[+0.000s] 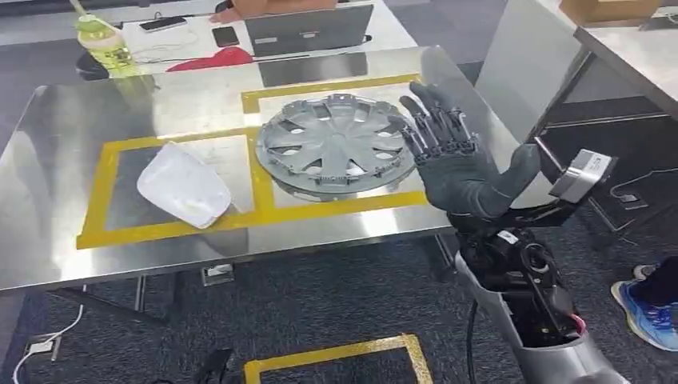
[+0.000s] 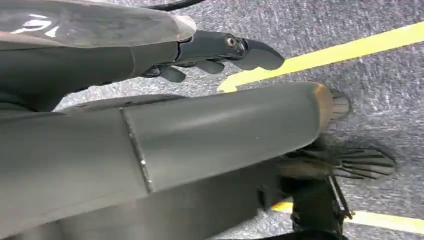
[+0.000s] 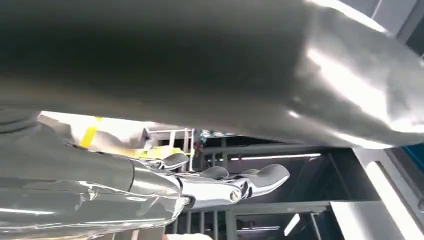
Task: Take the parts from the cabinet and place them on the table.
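Observation:
A silver-grey wheel cover [image 1: 337, 144] lies flat on the steel table [image 1: 72, 240], inside the right yellow-taped box. A white curved plastic part [image 1: 184, 184] lies in the left taped box. My right hand [image 1: 448, 152] is raised over the table's right front, just beside the wheel cover's right rim, with its fingers spread and nothing in it. In the right wrist view the right hand [image 3: 220, 185] stretches out with no load. My left hand [image 2: 220, 52] hangs low over the grey carpet, fingers extended and holding nothing.
A laptop [image 1: 308, 30], phones, a red cloth [image 1: 209, 59] and a green bottle [image 1: 102, 42] sit on a table behind. Yellow tape [image 1: 336, 356] marks the carpet below. A person's blue shoe [image 1: 648, 312] is at the right. Another desk [image 1: 632, 48] stands at the far right.

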Motion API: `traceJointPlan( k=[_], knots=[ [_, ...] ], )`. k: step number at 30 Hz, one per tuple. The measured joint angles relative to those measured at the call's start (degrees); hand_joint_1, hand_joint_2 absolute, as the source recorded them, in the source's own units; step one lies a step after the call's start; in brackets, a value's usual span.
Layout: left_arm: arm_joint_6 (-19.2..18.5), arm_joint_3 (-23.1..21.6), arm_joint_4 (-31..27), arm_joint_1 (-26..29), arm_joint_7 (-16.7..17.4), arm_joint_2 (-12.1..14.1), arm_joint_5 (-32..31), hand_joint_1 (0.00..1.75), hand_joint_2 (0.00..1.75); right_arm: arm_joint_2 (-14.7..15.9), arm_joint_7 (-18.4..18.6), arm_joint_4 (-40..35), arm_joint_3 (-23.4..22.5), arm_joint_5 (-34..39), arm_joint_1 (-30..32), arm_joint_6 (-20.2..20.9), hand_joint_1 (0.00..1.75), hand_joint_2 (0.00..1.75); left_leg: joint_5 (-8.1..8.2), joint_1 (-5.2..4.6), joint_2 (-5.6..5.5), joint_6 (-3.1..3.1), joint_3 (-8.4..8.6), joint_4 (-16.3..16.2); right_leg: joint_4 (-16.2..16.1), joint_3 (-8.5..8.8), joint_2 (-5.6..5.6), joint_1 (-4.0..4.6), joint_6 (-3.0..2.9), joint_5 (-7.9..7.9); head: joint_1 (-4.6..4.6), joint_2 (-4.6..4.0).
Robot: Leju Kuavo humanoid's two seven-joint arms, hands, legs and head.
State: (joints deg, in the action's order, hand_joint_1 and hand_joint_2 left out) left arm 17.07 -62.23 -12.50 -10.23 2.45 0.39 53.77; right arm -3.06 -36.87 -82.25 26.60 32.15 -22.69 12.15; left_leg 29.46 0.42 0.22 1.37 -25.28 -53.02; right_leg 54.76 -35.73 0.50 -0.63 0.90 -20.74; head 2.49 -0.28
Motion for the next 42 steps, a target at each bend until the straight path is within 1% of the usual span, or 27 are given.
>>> traceJointPlan(
  k=[4,5,6,8,9,10,12,13,14,15,16,19,20,21,23,24,25,27,29,30,31,32,35,37,39,40,42],
  knots=[
    [0.0,0.0,0.0,-0.03,-0.02,0.0,0.0,0.0,0.0,0.06,0.02,-0.26,-0.02,0.0,0.01,0.07,0.0,0.0,-1.58,-0.1,-0.15,-1.24,-1.61,-0.1,-0.8,-0.03,0.0,0.09,1.53,2.04,-0.39,0.0],
    [0.0,0.0,0.0,-0.06,-0.02,-0.04,0.0,0.0,0.0,0.13,-0.02,-0.28,-0.02,0.0,0.03,0.07,0.0,0.0,-2.19,0.22,0.23,-1.67,-1.89,0.13,-0.1,-0.42,0.0,-0.35,1.68,0.61,-0.48,0.0],
    [0.0,0.02,0.0,-0.09,-0.02,-0.04,0.0,0.0,0.0,0.13,0.02,-0.37,-0.02,0.0,-0.01,0.07,0.0,0.0,-2.74,0.17,0.2,-2.2,-2.55,0.13,2.41,-1.46,-0.2,-0.33,1.9,-2.83,-0.76,0.0],
    [0.0,0.0,0.0,-0.07,-0.02,-0.04,0.02,0.0,0.0,0.17,0.04,-0.37,-0.02,0.0,0.02,0.07,0.0,0.0,-3.88,0.03,0.3,-2.58,-4.06,0.09,12.15,-4.18,-0.21,-0.32,2.31,-10.06,-1.49,0.0],
    [0.0,0.0,0.0,-0.05,-0.11,-0.04,0.07,0.0,0.0,0.24,0.04,-0.37,-0.02,0.0,0.07,0.07,0.0,0.0,-4.45,-0.07,0.31,-2.63,-4.9,-0.03,16.77,-5.12,-0.21,-0.33,2.43,-12.08,-1.64,0.0],
    [-0.02,0.02,0.0,0.0,-0.22,-0.04,0.09,0.0,0.0,0.3,0.07,-0.37,-0.02,0.0,0.14,0.02,0.0,0.0,-4.94,-0.17,0.31,-2.62,-5.64,-0.12,19.27,-5.16,-0.21,-0.32,2.45,-12.31,-1.83,0.0],
    [-0.04,0.02,0.0,0.1,-0.26,-0.04,0.09,0.0,0.0,0.39,0.13,-0.37,0.0,0.02,0.19,0.02,0.0,0.0,-5.77,-0.32,0.31,-2.49,-7.05,-0.44,16.53,-1.72,-0.21,-0.26,2.14,-8.95,-2.08,0.0],
    [-0.09,0.0,0.0,0.11,-0.31,-0.07,0.09,0.0,0.0,0.39,0.17,-0.37,0.0,0.02,0.17,0.02,0.0,0.0,-6.14,-0.44,0.28,-2.39,-7.58,-0.54,11.36,2.1,-0.21,-0.12,1.77,-6.79,-2.25,0.0],
    [-0.11,0.0,0.0,0.09,-0.39,-0.13,0.09,0.0,0.0,0.39,0.17,-0.39,0.0,0.02,0.12,0.04,0.0,0.0,-6.46,-0.51,0.27,-2.27,-7.87,-0.66,5.41,6.07,-0.19,0.22,1.12,-5.77,-2.38,0.0],
    [-0.15,0.0,0.0,0.08,-0.42,-0.33,0.09,0.0,0.0,0.42,0.2,-0.46,-0.02,0.24,0.04,0.2,0.0,0.0,-6.72,-0.65,0.29,-2.0,-8.19,-0.68,0.72,8.69,-0.26,0.55,0.43,-7.14,-2.45,0.0],
    [-0.2,0.0,0.0,0.04,-0.42,-0.35,0.07,0.0,0.0,0.42,0.17,-0.63,-0.02,0.53,0.08,0.42,0.0,0.0,-7.14,-0.63,0.31,-1.67,-8.31,-0.77,-1.8,10.03,-0.38,0.59,0.42,-7.42,-2.34,0.0],
    [-0.22,0.0,0.0,0.11,-0.42,-0.39,0.07,0.0,0.0,0.46,0.28,-0.68,-0.04,1.29,0.16,0.81,0.0,0.0,-8.7,-0.3,0.43,-0.58,-8.58,-0.04,-2.23,9.41,-0.29,0.98,-0.28,-6.32,-2.51,0.0],
    [-0.22,0.0,0.0,0.1,-0.39,-0.35,0.07,0.0,0.0,0.46,0.26,-0.68,-0.04,1.31,0.12,0.98,0.0,0.0,-7.79,-0.35,0.36,-0.2,-8.99,-0.41,-3.18,9.26,-0.7,0.01,-0.7,-5.43,-2.58,0.0],
    [-0.22,0.0,0.0,0.07,-0.39,-0.33,0.07,0.0,0.0,0.46,0.33,-0.68,-0.02,1.33,0.12,1.09,0.0,0.0,-5.34,-0.42,0.06,0.21,-9.72,-2.25,-3.26,8.73,-0.66,0.11,-1.06,-4.81,-2.36,0.0],
    [-0.22,0.0,0.0,0.12,-0.35,-0.33,0.09,0.0,0.0,0.46,0.35,-0.68,-0.02,1.33,0.27,1.11,0.0,0.0,1.21,0.0,0.03,0.76,-12.88,-11.17,-3.18,7.22,-0.77,0.1,-1.44,-3.78,-1.47,0.0],
    [-0.22,0.0,0.0,0.15,-0.31,-0.28,0.09,0.0,0.0,0.46,0.35,-0.68,-0.02,1.33,0.4,1.14,0.0,0.0,3.51,0.11,0.03,1.07,-14.36,-16.07,-3.04,6.37,-0.77,0.1,-1.42,-3.26,-1.44,0.0],
    [-0.22,0.0,0.0,0.17,-0.31,-0.28,0.09,0.0,0.0,0.46,0.35,-0.68,-0.02,1.33,0.52,1.14,0.0,0.0,4.13,0.24,0.04,1.31,-15.02,-18.89,-2.88,5.68,-0.78,0.06,-1.35,-2.87,-1.33,0.0],
    [-0.22,0.0,0.0,0.17,-0.31,-0.22,0.15,0.0,0.0,0.46,0.37,-0.68,-0.02,1.33,0.72,1.14,0.0,0.0,1.13,0.76,0.05,1.77,-12.91,-17.94,-2.54,4.16,-0.77,-0.22,-0.99,-2.22,-0.92,0.0],
    [-0.17,0.0,0.0,0.14,-0.46,-0.17,0.37,0.0,0.0,0.46,0.37,-0.68,-0.04,1.33,0.69,1.14,0.0,0.0,-3.41,1.16,0.09,2.25,-6.52,-8.06,-1.85,3.29,-0.7,-0.7,-0.45,-1.89,-0.7,0.0],
    [-0.2,0.0,0.0,0.13,-0.66,-0.24,0.48,0.0,0.0,0.46,0.37,-0.68,-0.04,1.31,0.67,1.14,0.0,0.0,-3.19,1.46,0.07,2.61,-3.62,-2.91,-1.42,2.88,-0.68,-0.6,-0.07,-1.81,-0.41,0.0],
    [-0.35,0.0,0.0,0.08,-0.85,-0.28,0.57,0.0,0.0,0.46,0.37,-0.7,-0.11,1.31,0.64,1.14,0.0,0.0,-2.0,0.83,-0.28,2.26,-1.94,-0.51,-1.15,2.33,-0.72,-0.52,0.32,-1.65,0.13,0.0],
    [-0.61,0.0,0.0,0.09,-1.0,-0.26,0.68,0.0,0.0,0.46,0.46,-0.7,-0.09,1.09,0.71,1.16,0.0,0.0,-1.96,0.87,-0.31,1.35,-2.34,-0.26,-1.04,2.28,-0.64,-0.39,0.85,-1.25,0.02,0.0],
    [-0.72,0.0,0.0,0.17,-1.03,-0.33,0.68,0.0,0.0,0.48,0.55,-0.68,-0.17,1.07,0.7,1.22,0.0,0.0,-2.37,0.84,-0.25,-0.21,-3.0,-0.32,-0.99,1.94,-0.63,-0.53,1.83,-0.87,-0.81,0.0],
    [-0.66,0.0,0.0,0.13,-1.03,-0.31,0.68,0.0,0.0,0.48,0.55,-0.7,-0.26,1.07,0.67,1.2,0.0,0.0,-2.85,0.83,-0.12,-1.15,-3.3,-0.33,3.92,0.06,-0.64,-0.64,2.07,-5.04,-1.62,0.0],
    [-0.66,0.0,0.0,0.16,-1.03,-0.31,0.66,0.0,0.0,0.48,0.54,-0.68,-0.39,1.07,0.73,1.2,0.0,0.0,-3.18,0.49,-0.02,-1.65,-3.8,-0.36,14.67,-4.04,-0.6,-0.48,2.3,-10.31,-2.12,0.0],
    [-0.66,0.0,0.0,0.19,-0.99,-0.33,0.66,0.0,0.0,0.57,0.55,-0.68,-0.44,1.07,0.82,1.2,0.0,0.0,-3.32,0.26,-0.02,-1.85,-3.99,-0.4,18.54,-5.38,-0.61,-0.47,2.23,-11.66,-2.34,0.0],
    [-0.7,0.0,0.0,0.23,-0.81,-0.33,0.66,0.0,0.0,0.59,0.59,-0.68,-0.48,1.07,1.04,1.18,0.0,0.0,-3.45,-0.11,-0.03,-1.98,-4.06,-0.47,17.39,-3.96,-0.6,-0.31,1.75,-10.16,-2.47,0.0]
  ],
)
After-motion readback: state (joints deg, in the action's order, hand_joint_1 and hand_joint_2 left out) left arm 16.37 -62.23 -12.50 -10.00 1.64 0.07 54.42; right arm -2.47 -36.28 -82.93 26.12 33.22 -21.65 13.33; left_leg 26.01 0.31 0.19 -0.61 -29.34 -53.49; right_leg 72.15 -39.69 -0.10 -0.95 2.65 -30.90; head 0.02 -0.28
